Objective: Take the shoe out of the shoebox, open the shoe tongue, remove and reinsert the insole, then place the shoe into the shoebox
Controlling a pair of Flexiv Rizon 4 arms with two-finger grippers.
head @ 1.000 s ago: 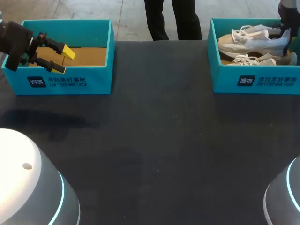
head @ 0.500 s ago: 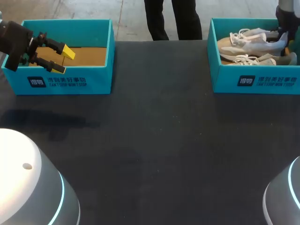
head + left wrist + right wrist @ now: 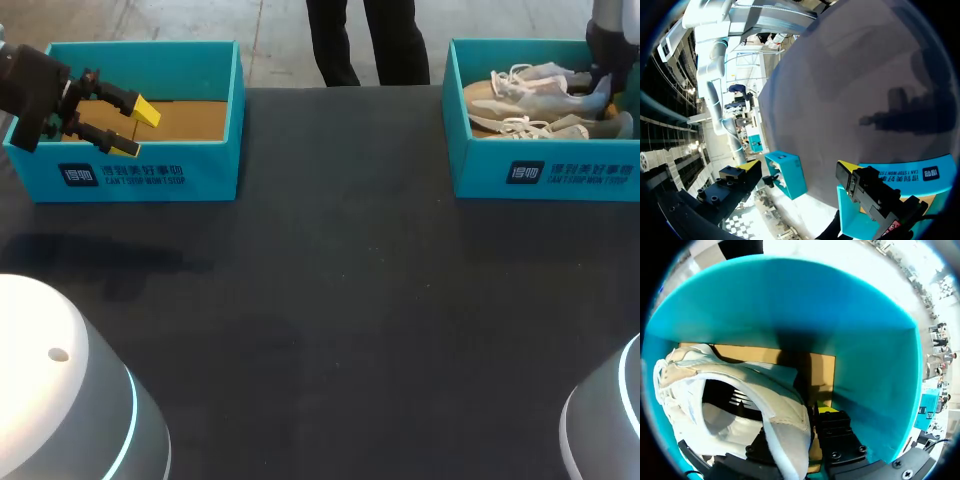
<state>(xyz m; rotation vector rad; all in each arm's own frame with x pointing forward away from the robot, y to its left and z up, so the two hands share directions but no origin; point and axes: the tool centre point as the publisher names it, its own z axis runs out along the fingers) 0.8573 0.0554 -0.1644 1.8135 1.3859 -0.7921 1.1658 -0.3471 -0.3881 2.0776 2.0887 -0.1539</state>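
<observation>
Here we are at the table (image 3: pixel 340 300), and our right pincer (image 3: pixel 797 425) is down inside the right shoebox (image 3: pixel 545 170) at the table's far right corner. It grips the shoe (image 3: pixel 540 88) at the heel: the heel wall runs between its fingers, one yellow tip just outside the heel, the other finger hidden behind the shoe. The shoe is pale with white laces. It sits upright along the box's far wall, toe towards the table's left edge, and a second shoe (image 3: pixel 545 127) lies just beside it against the near wall. Over at the far left corner sits the left shoebox (image 3: pixel 150 175), brown cardboard floor showing. Our left pincer (image 3: pixel 135 128) hangs above its left end, fingers spread wide, holding nothing.
</observation>
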